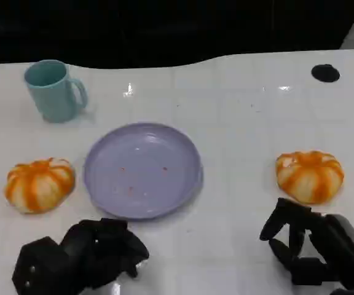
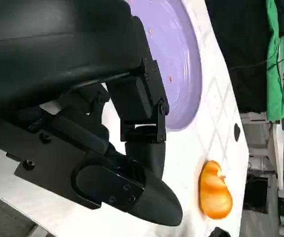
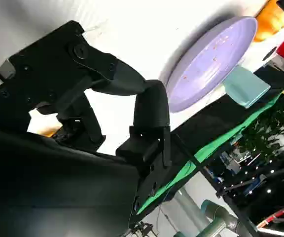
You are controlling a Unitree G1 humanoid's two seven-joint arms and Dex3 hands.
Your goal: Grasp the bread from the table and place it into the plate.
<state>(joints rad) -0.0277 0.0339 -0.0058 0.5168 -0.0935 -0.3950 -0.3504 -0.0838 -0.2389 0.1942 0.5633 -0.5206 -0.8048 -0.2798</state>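
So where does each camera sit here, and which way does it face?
Head view: high, looking down at the plate, two bread rolls, cup; both hands low.
Left wrist view: behind the left hand, facing plate and right bread.
Right wrist view: behind the right hand, facing plate and cup.
All share the plate.

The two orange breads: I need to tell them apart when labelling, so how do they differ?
The left bread lies on the plate's left, close to its rim; the right bread lies on its right, across a wider stretch of bare table. The left bread sits ahead and to the outside of the left hand; the right bread sits just beyond the right hand. Both are round, orange with pale stripes, and rest untouched on the table.
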